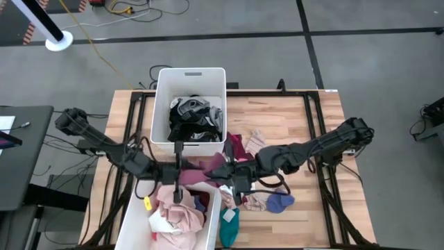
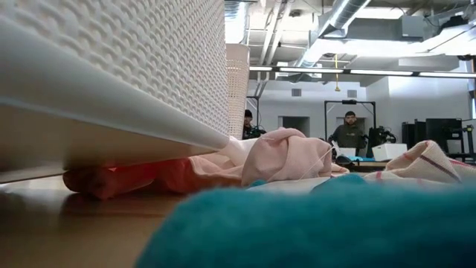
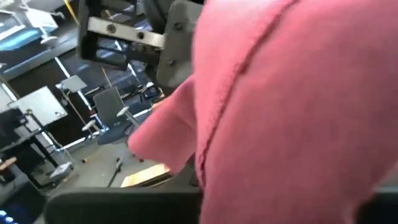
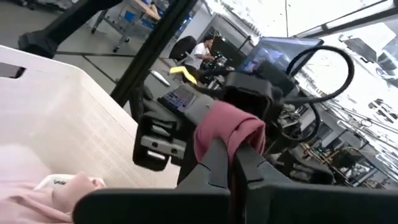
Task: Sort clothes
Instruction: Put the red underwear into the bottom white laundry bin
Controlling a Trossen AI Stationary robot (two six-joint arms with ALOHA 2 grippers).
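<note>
A maroon garment (image 1: 211, 165) hangs in the air between my two grippers, above the corner of the near white bin (image 1: 132, 215). My left gripper (image 1: 183, 169) comes at it from the table's left and my right gripper (image 1: 233, 172) from the right; both are shut on it. In the left wrist view the garment (image 3: 298, 112) fills the right half of the picture and hides the fingers. Loose clothes (image 1: 267, 198) in pink, blue and teal lie on the table under and right of the grippers. My left gripper is shut on the maroon garment's left end, coming level from the table's left; the cloth (image 3: 249, 124) itself hides the place of contact. My right gripper pinches a bunched fold of the garment (image 4: 229, 127) between its two fingers (image 4: 214, 158), level from the table's right. The cloth bulges over the fingertips, lifted clear of the table.
The near bin holds pale pink clothes (image 1: 179, 212); its wall (image 2: 111, 67) fills the low view's left. A far white bin (image 1: 161, 104) holds black and grey clothes (image 1: 194, 118). A teal piece (image 1: 229, 223) lies at the near edge. People sit in the room beyond.
</note>
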